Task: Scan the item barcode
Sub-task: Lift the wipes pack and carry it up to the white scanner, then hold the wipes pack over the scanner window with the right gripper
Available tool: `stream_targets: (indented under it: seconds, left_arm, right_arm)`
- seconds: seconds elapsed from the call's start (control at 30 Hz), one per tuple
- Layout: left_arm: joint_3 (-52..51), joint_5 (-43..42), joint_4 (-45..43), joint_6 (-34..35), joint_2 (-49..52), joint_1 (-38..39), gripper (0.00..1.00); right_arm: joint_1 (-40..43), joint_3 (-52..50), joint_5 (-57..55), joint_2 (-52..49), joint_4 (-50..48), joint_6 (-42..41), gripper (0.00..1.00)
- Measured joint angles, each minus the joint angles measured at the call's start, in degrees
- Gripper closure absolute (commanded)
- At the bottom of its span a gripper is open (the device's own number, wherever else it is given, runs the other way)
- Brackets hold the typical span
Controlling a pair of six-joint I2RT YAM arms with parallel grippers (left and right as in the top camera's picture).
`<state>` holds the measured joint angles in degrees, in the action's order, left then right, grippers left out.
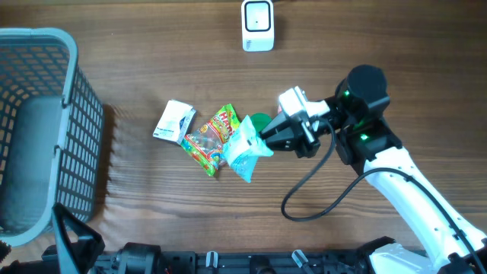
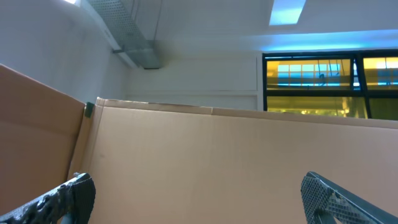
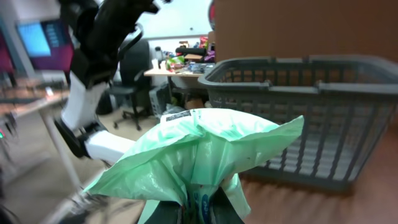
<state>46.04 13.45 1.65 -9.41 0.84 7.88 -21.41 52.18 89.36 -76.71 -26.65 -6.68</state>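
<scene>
Right tool (image 1: 268,140): clamped shut on the pinched edge of the pale green bag (image 1: 246,148). In the right wrist view the dark fingers (image 3: 166,214) meet at the bottom of the frame, with the bag's film gathered between them.

Pale green bag: over the middle of the worktop (image 1: 365,68), fanning out from the right tool toward the robot's left. Its far edge is over the gummy candy bag (image 1: 212,139). The held bag is lifted clear of the wood.

Bag detail: the right wrist view shows a small white patch (image 3: 176,116) with dark print at the bag's upper edge, too blurred to read.

White scanner (image 1: 258,25): stands at the far edge of the worktop, well apart from the held bag, its window face turned up toward the overhead camera.

Left tool (image 2: 196,186): jaws spread as wide as they go and holding nothing. Its camera looks at a brown cardboard wall (image 2: 211,162) and a ceiling.

Other goods: a white packet (image 1: 173,121) lies just to the left of the candy bag. A dark green object (image 1: 261,120) shows behind the held bag, mostly hidden.

Basket (image 1: 74,144): grey mesh, at the robot's left end of the worktop, apart from the goods.
</scene>
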Motion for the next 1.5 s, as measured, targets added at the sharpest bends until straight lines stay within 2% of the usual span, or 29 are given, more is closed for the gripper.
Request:
stream_targets:
  seconds: [0.2, 0.27, 0.3, 0.37, 0.4, 0.63, 0.7, 0.9, 1.03, 1.07, 1.27, 1.5]
  left_arm:
    - [0.0, 2.16, 0.31, -0.02, 0.0, 0.0, 0.0]
    - [0.0, 3.06, 4.76, 0.02, -0.04, 0.0, 0.0]
    - [0.0, 3.28, 8.94, 0.48, -0.04, 0.0, 0.0]
    - [-0.59, 3.19, 13.4, 2.05, -0.04, 0.0, 0.0]
    - [-1.18, 3.17, 14.21, 2.82, -0.04, 0.0, 0.0]
    - [-12.09, 1.68, 14.36, 5.64, -0.04, 0.0, 0.0]
    - [-15.08, 1.64, 14.51, 5.88, -0.04, 0.0, 0.0]
    - [-18.56, 1.64, 14.71, 5.9, -0.04, 0.0, 0.0]
    - [-18.71, 1.64, 17.75, 5.97, -0.04, 0.0, 0.0]
    - [-18.8, 1.64, 19.12, 6.12, -0.04, 0.0, 0.0]
    - [-19.32, 1.64, 25.18, 6.32, -0.04, 0.0, 0.0]
    - [-21.11, 1.64, 25.38, 6.32, -0.04, 0.0, 0.0]
  right_arm:
    - [2.12, 0.0, -0.02, 0.0, 2.05, -20.09, 0.95]
    - [2.1, 0.0, -0.37, 0.0, 2.1, -25.2, 0.87]
    - [2.05, 0.0, -0.9, 0.0, 2.16, -26.25, 0.86]
    - [2.05, 0.0, -2.51, 0.0, 2.16, -27.58, 0.96]
    - [2.08, 0.0, -4.37, -0.07, 2.21, -27.74, 0.96]
    - [2.49, 0.15, -24.76, -2.91, 3.17, -27.96, 0.95]
    - [2.49, 2.29, -34.34, -5.2, 8.96, -26.93, 0.96]
    - [2.49, 20.39, -59.52, -16.63, 30.91, -22.32, 0.95]
    - [2.49, 39.36, -70.97, -28.3, 39.19, -20.63, 0.95]
    - [2.49, 46.97, -73.55, -34.14, 40.5, -20.46, 0.95]
    - [2.49, 63.98, -80.91, -51.89, 42.93, -22.49, 0.95]
    - [2.49, 66.4, -85.22, -58.21, 39.17, -26.58, 0.95]
